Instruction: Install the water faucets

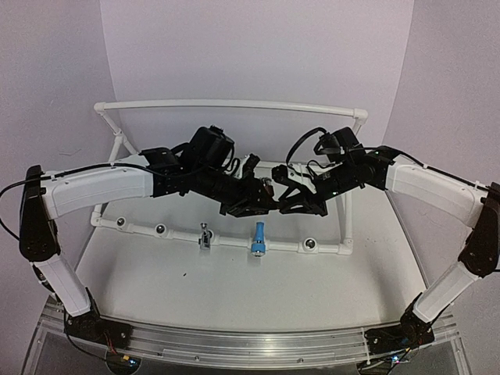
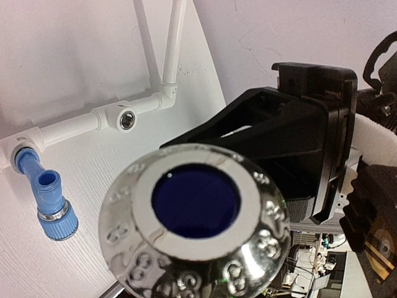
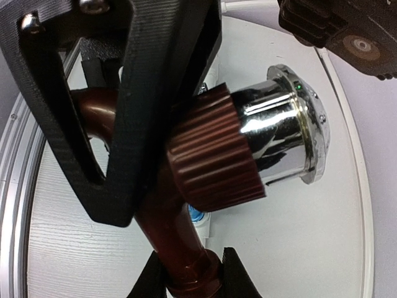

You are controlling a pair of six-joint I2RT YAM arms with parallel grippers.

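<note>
Passing the dark red-brown faucet (image 3: 211,167) between arms looks to be the step in hand. It hangs in mid-air above the white pipe frame (image 1: 180,233), with the right gripper (image 3: 186,276) clenched on its stem. A finger of the left gripper (image 1: 248,199) appears to lie against it beside the ribbed knob; whether that gripper is clamped I cannot tell. The light blue faucet (image 1: 258,237) and grey metal faucet (image 1: 205,234) sit in the front rail. Next, one gripper should let go while the other lowers the faucet to an open socket (image 1: 310,244). The bare desk (image 1: 234,297) in front gives room, but the rails and seated faucets crowd the approach.
</note>
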